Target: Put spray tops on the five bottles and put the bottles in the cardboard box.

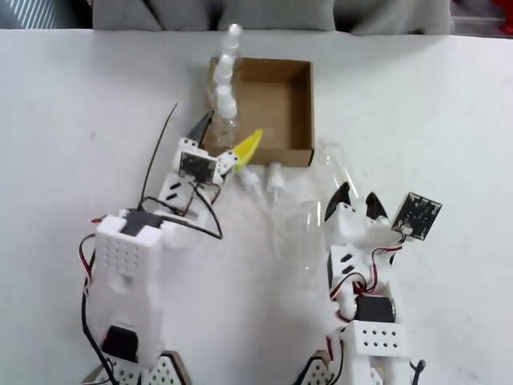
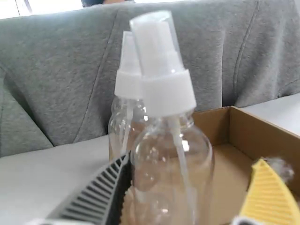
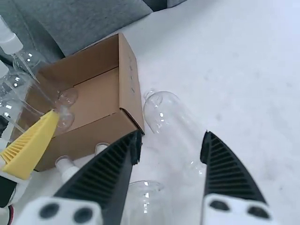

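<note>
The cardboard box (image 1: 276,108) lies open at the table's middle back. Three clear bottles with white spray tops (image 1: 225,68) stand in a row along its left wall. The nearest one (image 2: 171,154) is between the fingers of my left gripper (image 1: 226,138). It rests against the black finger (image 2: 103,197), with a gap to the yellow finger (image 2: 269,197), so the gripper is open. My right gripper (image 3: 171,150) hangs open over a topless clear bottle (image 3: 161,112) lying by the box's near right corner. Another topless bottle (image 1: 304,220) lies nearer. Two loose spray tops (image 1: 263,178) lie before the box.
A grey sofa back (image 2: 70,70) runs behind the table's far edge. White tabletop (image 1: 433,112) spreads to the right of the box and to the far left (image 1: 80,104). Cables (image 1: 156,152) trail from the left arm.
</note>
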Robot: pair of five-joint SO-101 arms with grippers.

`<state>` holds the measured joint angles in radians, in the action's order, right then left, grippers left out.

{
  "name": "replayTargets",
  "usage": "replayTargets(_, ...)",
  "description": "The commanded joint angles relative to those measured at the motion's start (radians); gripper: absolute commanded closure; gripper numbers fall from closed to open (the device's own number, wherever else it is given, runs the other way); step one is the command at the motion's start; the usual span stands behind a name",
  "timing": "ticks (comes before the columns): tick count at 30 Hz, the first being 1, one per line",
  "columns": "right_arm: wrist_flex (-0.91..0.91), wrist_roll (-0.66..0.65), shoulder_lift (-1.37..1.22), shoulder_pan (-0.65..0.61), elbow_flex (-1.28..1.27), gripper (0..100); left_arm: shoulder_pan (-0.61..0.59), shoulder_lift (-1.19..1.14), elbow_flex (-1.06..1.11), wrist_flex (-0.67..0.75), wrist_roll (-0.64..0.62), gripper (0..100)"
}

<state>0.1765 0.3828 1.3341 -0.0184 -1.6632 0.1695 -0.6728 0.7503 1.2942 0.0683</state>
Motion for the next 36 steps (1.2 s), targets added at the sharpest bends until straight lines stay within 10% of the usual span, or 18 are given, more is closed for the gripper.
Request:
replayTargets(1, -0.022, -0.012, 0.015, -0.005, 0.009, 81.2, -0.012, 0.084, 0.003, -0.025, -0.055, 60)
replayTargets(22, -0.022, -0.014, 0.015, -0.007, 0.008, 81.2, 0.018, 0.403, 0.298, -0.069, -0.074, 60)
replayTargets(36, -0.022, -0.014, 0.015, -0.007, 0.006, 81.2, 0.01, 0.98, 0.425, -0.792, -0.075, 60)
